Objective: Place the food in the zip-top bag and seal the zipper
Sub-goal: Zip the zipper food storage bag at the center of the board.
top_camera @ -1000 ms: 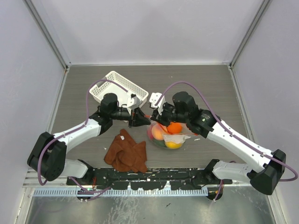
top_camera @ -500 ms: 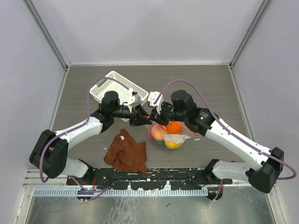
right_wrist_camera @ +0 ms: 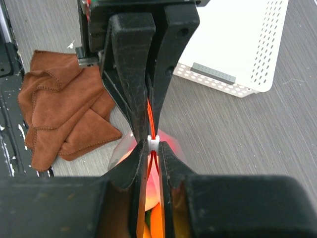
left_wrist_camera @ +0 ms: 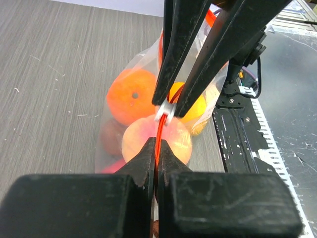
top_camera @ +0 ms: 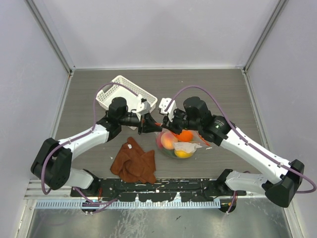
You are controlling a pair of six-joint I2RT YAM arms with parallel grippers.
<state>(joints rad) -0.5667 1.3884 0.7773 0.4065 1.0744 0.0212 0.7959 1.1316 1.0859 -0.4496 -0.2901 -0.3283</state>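
The zip-top bag (top_camera: 177,145) lies at the table's middle, its mouth lifted between both grippers. Inside it sits the food: an orange fruit (left_wrist_camera: 131,95), a peach one (left_wrist_camera: 143,141) and a yellow one (left_wrist_camera: 195,106), with others partly hidden. The zipper (left_wrist_camera: 159,131) is a thin orange-red strip running straight between the grippers. My left gripper (left_wrist_camera: 156,145) is shut on that strip. My right gripper (right_wrist_camera: 153,147) faces it, shut on the zipper's small white slider (right_wrist_camera: 153,141). From above, the left gripper (top_camera: 143,125) and right gripper (top_camera: 166,125) stand tip to tip.
A white lattice basket (top_camera: 124,91) stands just behind the left gripper. A crumpled brown cloth (top_camera: 134,162) lies in front of the left arm, left of the bag. Grey walls close the table on three sides.
My left gripper loosened for a moment and has closed again on the zipper strip, at nearly the same place. The right gripper has kept its hold on the slider.
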